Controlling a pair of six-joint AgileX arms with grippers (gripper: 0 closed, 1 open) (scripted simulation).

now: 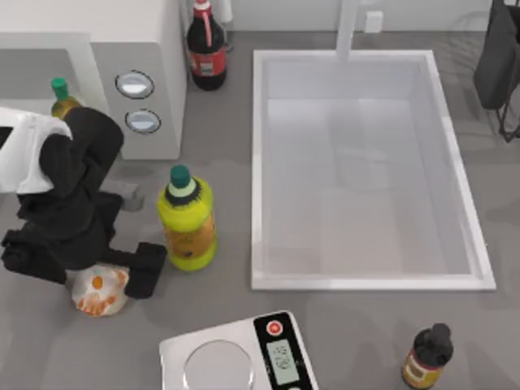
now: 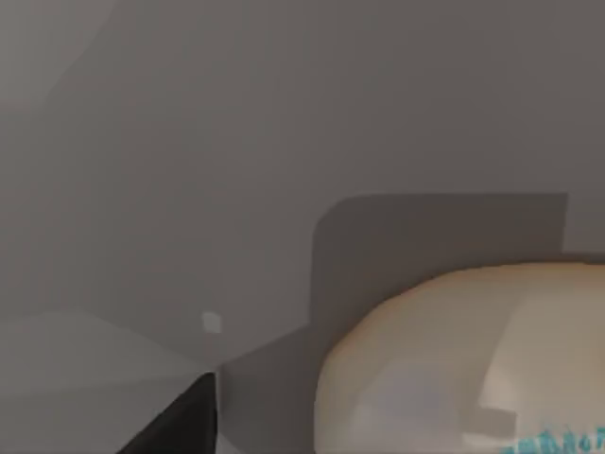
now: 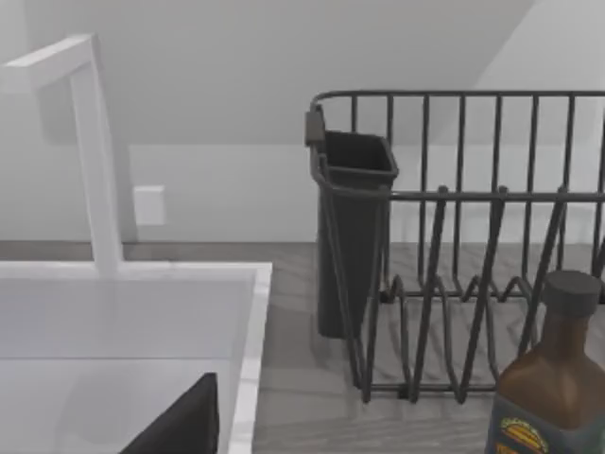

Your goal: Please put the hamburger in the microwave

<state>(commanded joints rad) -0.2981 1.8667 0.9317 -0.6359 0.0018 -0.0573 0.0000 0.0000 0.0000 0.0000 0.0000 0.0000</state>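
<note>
Left end effector (image 1: pixel 101 272): black two-finger tool lowered over the hamburger near the desk's front left, one finger block on each side of the bun; it reads as spread around it, with no firm pinch visible.
Hamburger (image 1: pixel 99 290): small rounded cream lump with orange and red patches, resting on the grey desk (image 1: pixel 357 333) directly beneath the end effector; the left wrist view shows its pale dome (image 2: pixel 454 369) very close.
Nearest risk: the yellow plastic bottle with a green cap (image 1: pixel 188 223) stands just beside the outer finger; a sideways swing while lifting could topple it.
Grip risk: the bun is round and probably soft, so an off-centre squeeze could let it roll out or get crushed.
Arm pose: left arm folded steeply down, wrist above the bun, forearm passing in front of the microwave.
Microwave (image 1: pixel 138 49): large white box with two round silver knobs, beyond the end effector; its wall and the small green-capped bottle (image 1: pixel 62 99) by the arm could catch the load.
Right arm: parked far away near the dish rack.
</note>
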